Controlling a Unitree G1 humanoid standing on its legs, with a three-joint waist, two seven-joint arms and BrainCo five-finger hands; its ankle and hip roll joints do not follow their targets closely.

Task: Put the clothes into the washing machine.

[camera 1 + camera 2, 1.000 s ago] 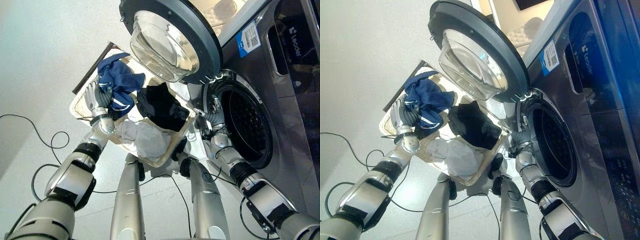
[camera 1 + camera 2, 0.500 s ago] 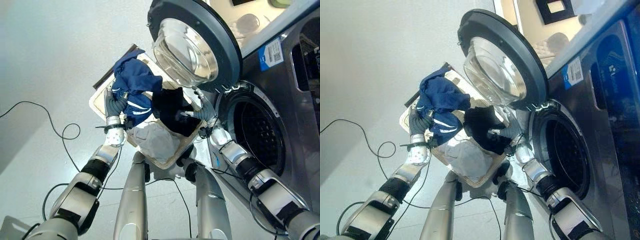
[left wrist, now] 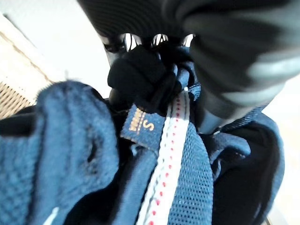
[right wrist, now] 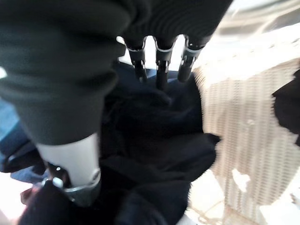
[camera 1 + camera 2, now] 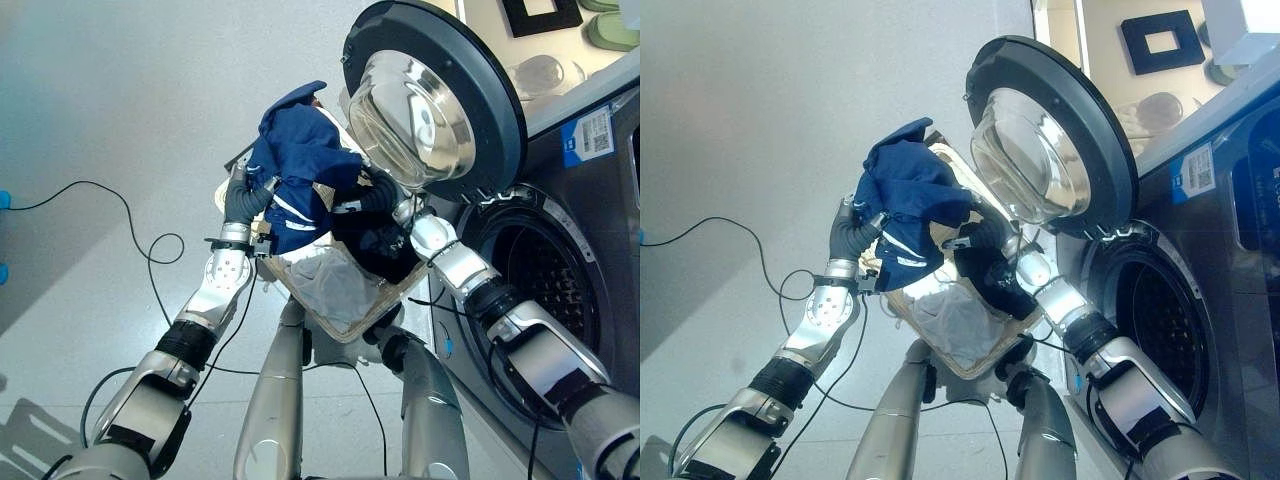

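Above the basket (image 5: 335,310), left robot hand (image 5: 243,200) gripping navy garment (image 5: 300,170) tagged "S", right robot hand (image 5: 980,238) open over black cloth (image 4: 154,140).

The two head cameras looked steeply down from side by side, both taking in the laundry basket (image 5: 335,318), the open washer door (image 5: 1050,165) and the drum mouth (image 5: 545,285). Each wrist camera peered along its own hand from very close, pressed up against the dark blue garment (image 3: 187,187) and the black garment (image 4: 154,140).
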